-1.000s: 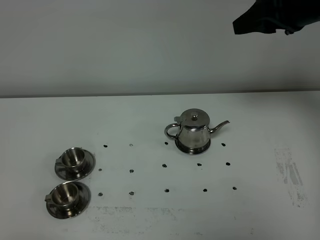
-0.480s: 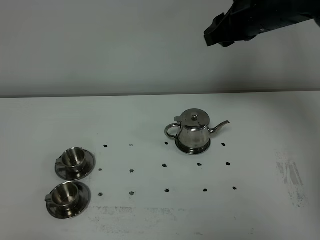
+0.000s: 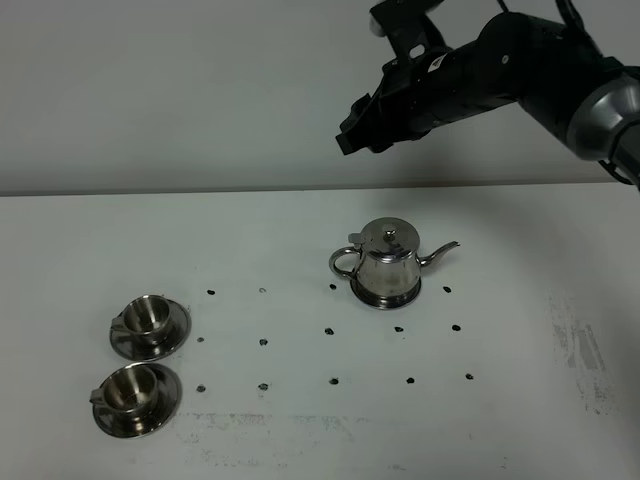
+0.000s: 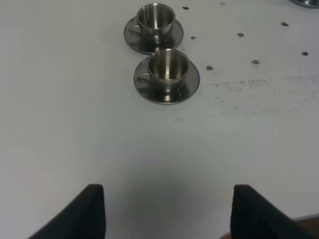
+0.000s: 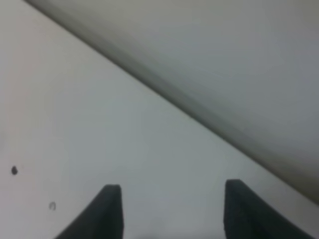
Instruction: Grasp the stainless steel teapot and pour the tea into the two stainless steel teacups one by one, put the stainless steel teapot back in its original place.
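The teapot (image 3: 388,265) stands upright on the white table (image 3: 520,250), lid on, its handle turned toward the cups and its spout away from them. The right gripper (image 3: 358,138) hangs in the air above the teapot on the handle side, well apart from it, jaws spread and holding nothing. Well off from the teapot's handle side sit the nearer cup (image 3: 148,316) and the farther cup (image 3: 131,390), each on a saucer (image 3: 178,322). The left gripper (image 4: 167,211) hovers in front of the cups, jaws wide and empty.
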You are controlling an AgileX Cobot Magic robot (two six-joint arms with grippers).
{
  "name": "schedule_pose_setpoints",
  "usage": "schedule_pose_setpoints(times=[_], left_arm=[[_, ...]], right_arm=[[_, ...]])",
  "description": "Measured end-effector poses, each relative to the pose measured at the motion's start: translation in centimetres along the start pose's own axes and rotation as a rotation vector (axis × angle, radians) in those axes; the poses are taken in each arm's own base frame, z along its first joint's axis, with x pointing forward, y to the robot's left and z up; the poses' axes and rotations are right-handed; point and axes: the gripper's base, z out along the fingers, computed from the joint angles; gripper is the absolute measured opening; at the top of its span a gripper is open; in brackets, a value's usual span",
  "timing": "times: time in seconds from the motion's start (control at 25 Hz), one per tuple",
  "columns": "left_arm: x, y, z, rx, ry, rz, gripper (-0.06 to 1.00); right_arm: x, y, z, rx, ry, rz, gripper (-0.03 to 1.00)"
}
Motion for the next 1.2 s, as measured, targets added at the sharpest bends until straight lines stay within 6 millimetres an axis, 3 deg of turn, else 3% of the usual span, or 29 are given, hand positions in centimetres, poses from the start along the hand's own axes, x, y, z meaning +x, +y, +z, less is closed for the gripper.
schedule_pose_setpoints(times=[0.32, 0.6, 0.92, 1.2], left_arm=[[0.0, 0.0, 0.0, 0.0, 0.0, 0.0, 0.54], [0.0, 0.0, 0.0, 0.0, 0.0, 0.0, 0.54], [0.0, 0.0, 0.0, 0.0, 0.0, 0.0, 0.54], [0.0, 0.0, 0.0, 0.0, 0.0, 0.0, 0.54]], right_arm=[[1.1, 2.3, 2.7, -0.01, 0.064, -0.059, 0.44], [2.4, 3.7, 4.8, 0.086, 0.161, -0.145, 0.44], [2.4, 5.4, 5.6, 0.19, 0.172, -0.201, 0.44], [4.1, 6.8, 8.3, 0.262, 0.233, -0.321, 0.44]])
